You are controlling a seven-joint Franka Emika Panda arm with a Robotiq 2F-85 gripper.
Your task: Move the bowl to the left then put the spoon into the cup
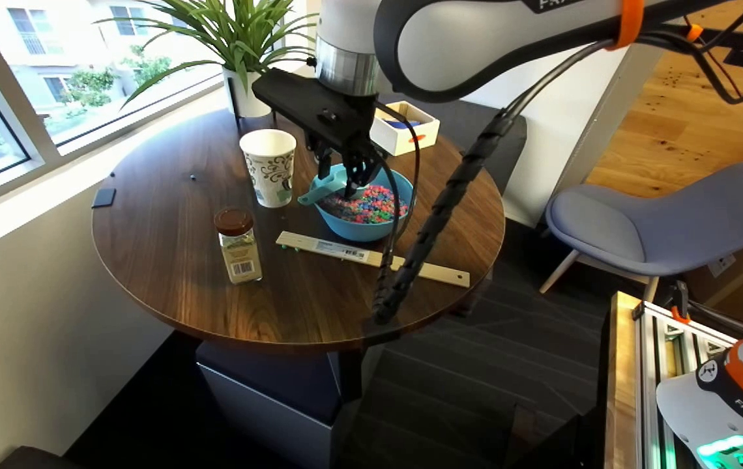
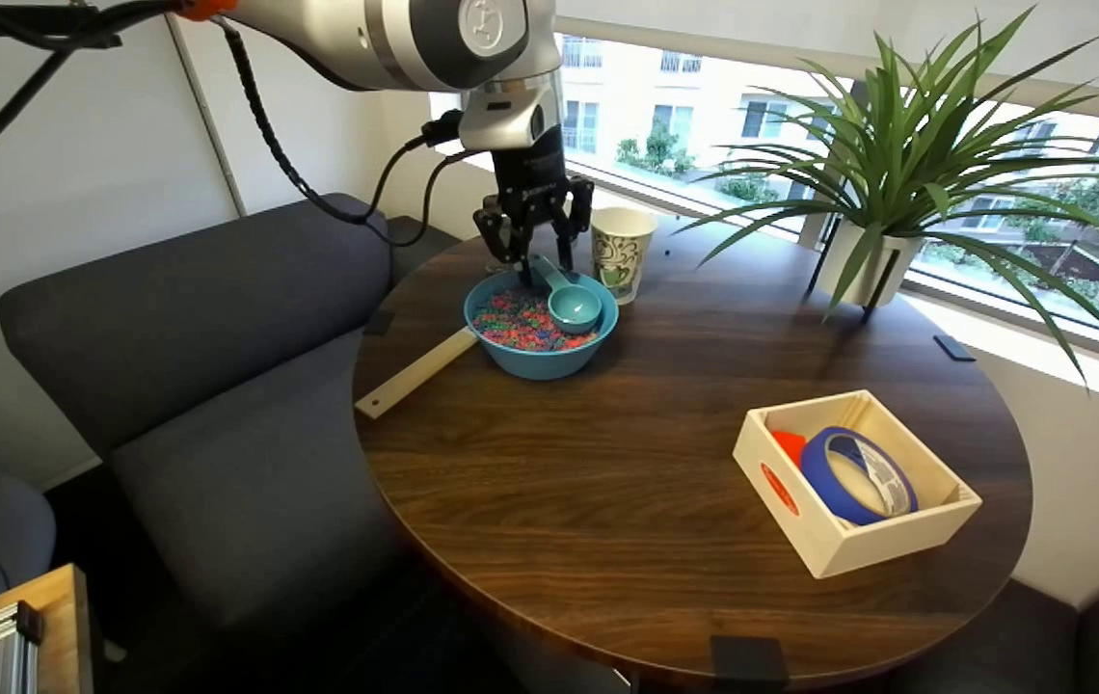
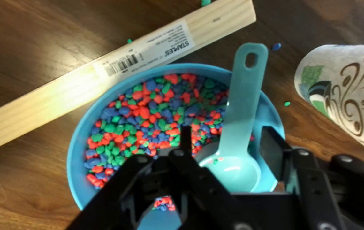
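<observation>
— How many of each thing are there?
— You have one bowl, one spoon, one cup, one ruler, one brown-lidded jar, one potted plant and one wooden box holding one roll of blue tape. In the wrist view you can count four stray bits outside the bowl; those inside are too many to count.
— And the claw?
— Yours is at the bowl, its two fingers spread apart, with a gap on each side of the spoon between them.
— So where is that spoon?
— In the bowl, between your fingers. In an exterior view its handle crosses the bowl's left rim toward the cup, which stands upright just to the left; the jar is farther left and nearer.
</observation>
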